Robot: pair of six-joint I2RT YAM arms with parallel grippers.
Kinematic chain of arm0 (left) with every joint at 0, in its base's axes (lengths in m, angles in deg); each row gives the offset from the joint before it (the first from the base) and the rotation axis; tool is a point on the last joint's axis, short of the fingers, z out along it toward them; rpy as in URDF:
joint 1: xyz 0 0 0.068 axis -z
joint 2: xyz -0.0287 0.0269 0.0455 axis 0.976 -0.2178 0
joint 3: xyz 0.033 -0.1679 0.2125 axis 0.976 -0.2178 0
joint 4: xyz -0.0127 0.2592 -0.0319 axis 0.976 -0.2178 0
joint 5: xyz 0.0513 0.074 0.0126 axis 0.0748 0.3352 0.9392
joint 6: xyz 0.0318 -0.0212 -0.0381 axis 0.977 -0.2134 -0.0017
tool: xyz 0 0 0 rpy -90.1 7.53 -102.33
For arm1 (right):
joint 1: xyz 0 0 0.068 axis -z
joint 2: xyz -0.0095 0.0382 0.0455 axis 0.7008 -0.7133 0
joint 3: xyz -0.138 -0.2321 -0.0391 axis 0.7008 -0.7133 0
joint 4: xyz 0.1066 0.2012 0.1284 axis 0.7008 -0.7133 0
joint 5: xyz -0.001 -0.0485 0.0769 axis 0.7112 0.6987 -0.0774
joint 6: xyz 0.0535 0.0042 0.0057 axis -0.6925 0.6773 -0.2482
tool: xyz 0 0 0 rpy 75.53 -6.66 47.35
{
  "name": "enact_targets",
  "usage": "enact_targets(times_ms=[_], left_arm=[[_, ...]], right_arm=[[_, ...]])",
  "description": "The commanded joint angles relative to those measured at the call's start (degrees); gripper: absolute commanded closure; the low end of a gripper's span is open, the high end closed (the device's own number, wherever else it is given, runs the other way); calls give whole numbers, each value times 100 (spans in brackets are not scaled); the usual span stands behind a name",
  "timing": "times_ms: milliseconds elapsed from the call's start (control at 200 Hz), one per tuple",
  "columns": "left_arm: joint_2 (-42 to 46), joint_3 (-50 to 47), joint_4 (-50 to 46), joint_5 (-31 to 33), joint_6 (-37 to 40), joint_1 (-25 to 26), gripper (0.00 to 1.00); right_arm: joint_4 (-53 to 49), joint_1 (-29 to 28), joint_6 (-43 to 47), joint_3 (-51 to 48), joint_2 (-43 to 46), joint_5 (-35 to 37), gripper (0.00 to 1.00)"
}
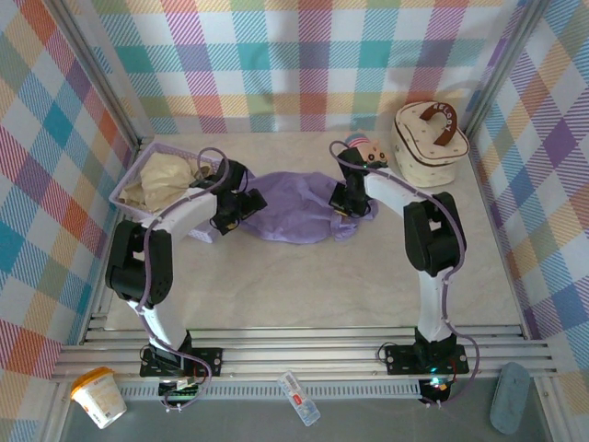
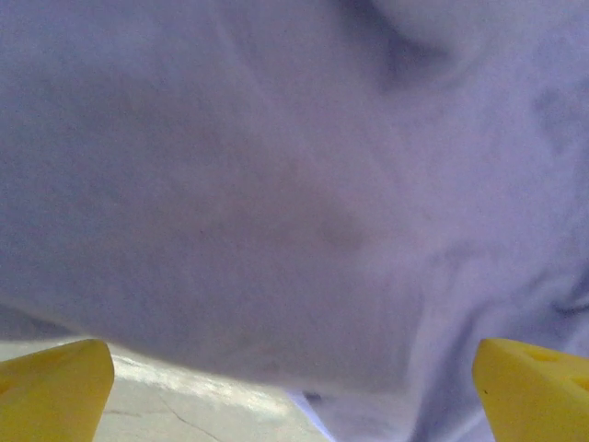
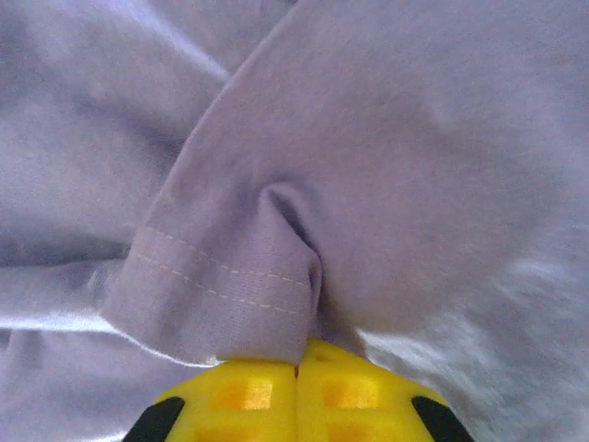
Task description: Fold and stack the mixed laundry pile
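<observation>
The lavender-purple T-shirt (image 1: 294, 214) lies crumpled on the table between both arms. My right gripper (image 1: 351, 204) is at the shirt's right end. In the right wrist view its yellow fingers (image 3: 241, 398) are pressed together, shut on a stitched hem fold of the T-shirt (image 3: 368, 138). My left gripper (image 1: 241, 206) is at the shirt's left end. It stands open, with a yellow fingertip (image 2: 55, 387) at each bottom corner and the T-shirt (image 2: 276, 184) lying on the table beneath them. The beige-cream garment (image 1: 162, 179) lies in the basket at the left.
The lavender perforated basket (image 1: 126, 189) stands at the back left against the wall. A cream round case (image 1: 429, 143) with a brown handle stands back right, a small pinkish thing (image 1: 369, 149) beside it. Checked walls close in three sides. Bare table (image 1: 304, 285) lies in front.
</observation>
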Motion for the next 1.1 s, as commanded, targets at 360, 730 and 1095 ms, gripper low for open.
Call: enact_targets(times_ms=[360,730,1095], left_arm=[[243,362,-753,835,1043,-712,0],[359,554,-947,-189,986,-670,0],[989,-626,-1196,445,985,8,3]], right_arm=[[-259,2026,547,-1999,3874,427,100],[-41,2786,320,-2782,3974,347,100],[378,2777,164,-2990,3594,-554,100]])
